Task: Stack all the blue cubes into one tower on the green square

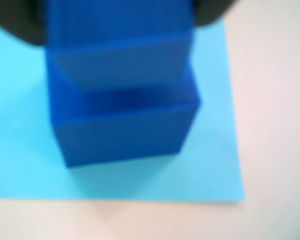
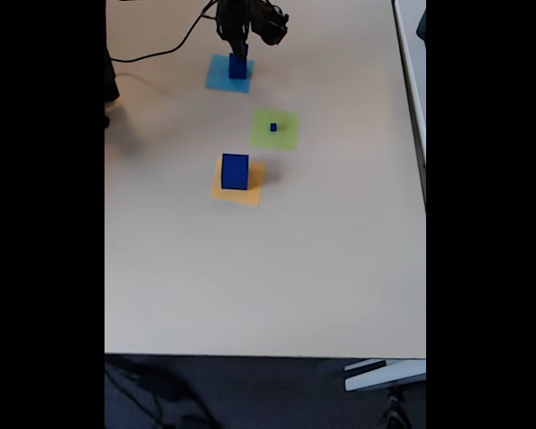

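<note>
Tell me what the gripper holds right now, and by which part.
Apparently a blue cube above another one on the light-blue square: in the fixed view the gripper is down over its top. Finger contact is too blurred to confirm, so the grip point cannot be told.

A pale beige table [image 2: 268, 268] takes up most of the fixed view, its near edge running straight across low in the picture; a light-blue paper square [image 2: 221, 79] lies flat on it near the far edge, and in the wrist view the same sheet [image 1: 210, 165] shows close up and blurred, its lower edge and right edge bordered by the pale tabletop [image 1: 275, 125]; an orange-yellow paper square [image 2: 253, 191] lies flat nearer the table's middle, well apart from the light-blue one; a black cable [image 2: 165, 49] curves over the far left part of the table; below the near edge the floor [image 2: 250, 393] is dark, with a pale bar-like object [image 2: 384, 375] at the lower right, too unclear to name.
</note>
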